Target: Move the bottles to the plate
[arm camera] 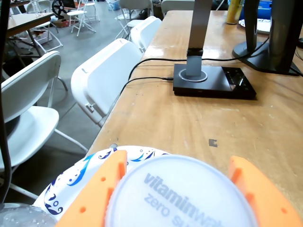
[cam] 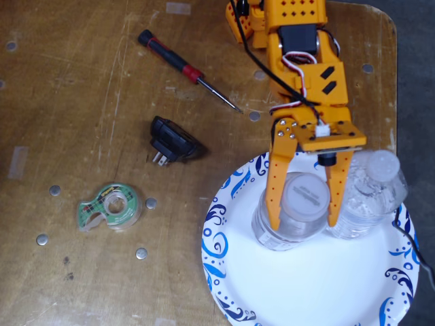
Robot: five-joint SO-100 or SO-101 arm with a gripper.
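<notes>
On the round paper plate (cam: 299, 285), the end effector (cam: 304, 223) grips a clear vitaminwater bottle (cam: 289, 231).

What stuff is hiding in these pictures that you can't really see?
- Gripped bottle: the wrist view shows only its cap, with printing cut off by the bottom edge; its label is hidden.
- Second bottle: its label can't be read in the fixed view, and a gripper finger covers one side.
- Gripper: how hard its fingers press the bottle can't be told.
- Plate: its lower rim is cut off by the fixed view's bottom edge.
</notes>
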